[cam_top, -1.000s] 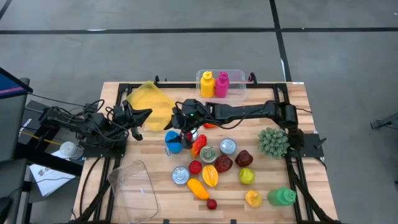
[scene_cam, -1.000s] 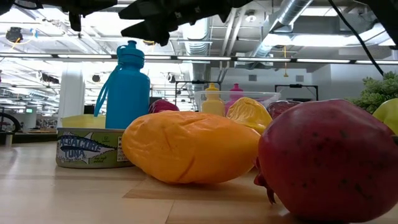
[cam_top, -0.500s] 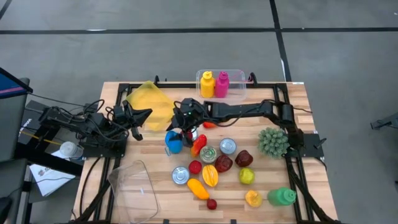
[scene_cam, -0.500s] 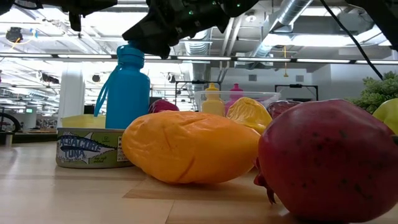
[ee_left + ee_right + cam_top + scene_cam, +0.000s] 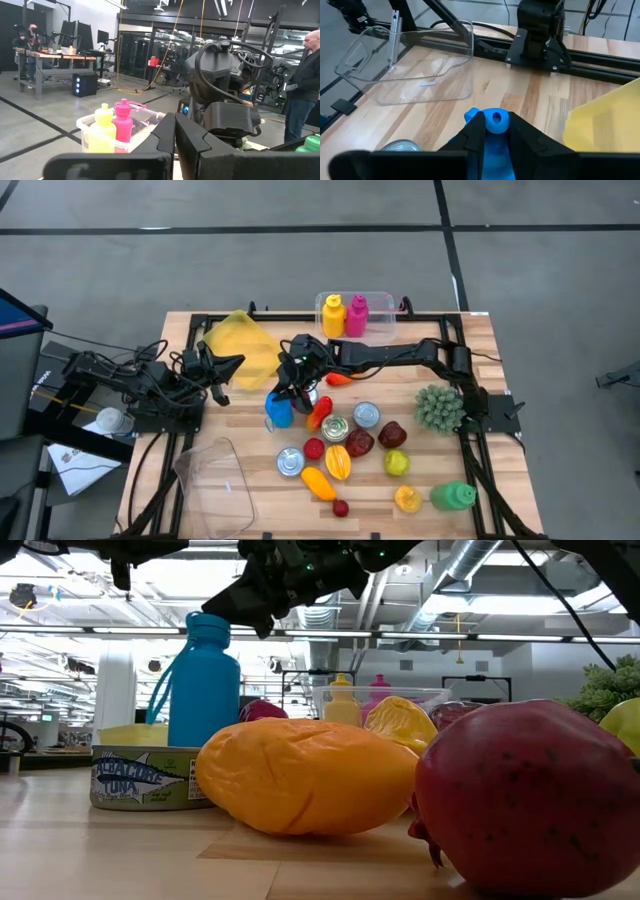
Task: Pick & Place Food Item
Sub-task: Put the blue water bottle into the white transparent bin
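A blue bottle (image 5: pixel 277 410) stands upright on its base on the wooden table (image 5: pixel 480 350), left of a heap of toy foods. My right gripper (image 5: pixel 492 131) reaches in from the right and slants down over the bottle's top, shut on it. The low view shows the bottle (image 5: pixel 205 680) behind a tuna can (image 5: pixel 145 778), with that gripper (image 5: pixel 252 602) at its cap. My left gripper (image 5: pixel 235 363) hangs shut and empty over the table's left part, beside a yellow sheet (image 5: pixel 245 345). My right gripper pinches the blue bottle's cap (image 5: pixel 495 119) between its two fingers (image 5: pixel 472 135), one on each side. The fingers come slanting down from the table's right and far side. The bottle stays upright with its base on the table.
Cans (image 5: pixel 365 415), a pomegranate (image 5: pixel 530 795), an orange fruit (image 5: pixel 305 775) and other foods crowd the table's near middle. A clear tub with a yellow and a pink bottle (image 5: pixel 355 315) stands at the far edge. A clear tray (image 5: pixel 215 475) lies near left, a green plant (image 5: pixel 440 408) right.
My right gripper has sunk a little toward the blue bottle's top and its fingers have drawn together around the cap. The bottle stands where it stood.
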Controlling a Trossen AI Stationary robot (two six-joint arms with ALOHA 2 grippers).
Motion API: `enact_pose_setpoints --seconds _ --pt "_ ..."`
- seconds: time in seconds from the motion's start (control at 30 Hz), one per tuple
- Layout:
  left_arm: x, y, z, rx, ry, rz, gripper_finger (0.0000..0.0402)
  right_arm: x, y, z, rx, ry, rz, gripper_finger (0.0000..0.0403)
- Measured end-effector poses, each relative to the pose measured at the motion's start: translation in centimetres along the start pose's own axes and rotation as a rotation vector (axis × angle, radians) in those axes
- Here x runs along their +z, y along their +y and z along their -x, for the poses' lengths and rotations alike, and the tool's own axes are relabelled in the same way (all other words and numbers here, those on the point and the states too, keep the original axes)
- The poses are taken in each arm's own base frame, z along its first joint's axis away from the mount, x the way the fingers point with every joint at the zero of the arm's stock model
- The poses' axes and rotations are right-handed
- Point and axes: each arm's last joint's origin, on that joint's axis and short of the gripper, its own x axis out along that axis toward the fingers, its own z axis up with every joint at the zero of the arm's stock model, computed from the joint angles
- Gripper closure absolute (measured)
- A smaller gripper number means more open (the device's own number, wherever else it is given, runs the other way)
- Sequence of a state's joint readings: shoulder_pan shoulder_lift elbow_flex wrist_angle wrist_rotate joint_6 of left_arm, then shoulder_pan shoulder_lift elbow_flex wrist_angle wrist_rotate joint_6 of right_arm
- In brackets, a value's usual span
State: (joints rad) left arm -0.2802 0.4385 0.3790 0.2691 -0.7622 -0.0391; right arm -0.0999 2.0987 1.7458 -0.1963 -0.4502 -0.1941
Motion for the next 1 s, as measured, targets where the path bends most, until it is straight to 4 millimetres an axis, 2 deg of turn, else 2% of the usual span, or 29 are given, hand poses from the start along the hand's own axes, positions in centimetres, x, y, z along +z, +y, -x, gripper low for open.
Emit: enact_pose_setpoints --seconds 0.17,0.27,0.47,0.67,0.77,0.9,1.0 --pt "0.0 0.0 0.0 0.0 0.0 0.0 0.0402 0.5 0.1 0.8 -0.006 -0.001 -0.008 0.0349" --pt "0.0 0.0 0.0 0.0 0.0 0.0 0.0402 1.8 0.1 2.9 -0.023 -0.026 -0.01 0.035" --pt "0.0 0.0 0.0 0.0 0.0 -0.004 0.0402 4.7 -0.5 10.4 -0.094 -0.05 -0.008 0.035" --pt "0.0 0.0 0.0 0.0 -0.001 -0.003 0.0402 6.9 -1.0 20.7 -0.249 -0.129 -0.007 0.035" --pt "0.0 0.0 0.0 0.0 -0.001 -0.003 0.0402 7.0 -1.4 25.0 -0.377 -0.146 -0.013 0.035" --pt "0.0 0.0 0.0 0.0 0.0 -0.003 0.0402 6.4 -2.4 28.2 -0.563 -0.114 -0.064 0.035" --pt "0.0 0.0 0.0 0.0 -0.001 -0.003 0.0402 5.1 -3.9 28.4 -0.639 -0.063 -0.128 0.035"
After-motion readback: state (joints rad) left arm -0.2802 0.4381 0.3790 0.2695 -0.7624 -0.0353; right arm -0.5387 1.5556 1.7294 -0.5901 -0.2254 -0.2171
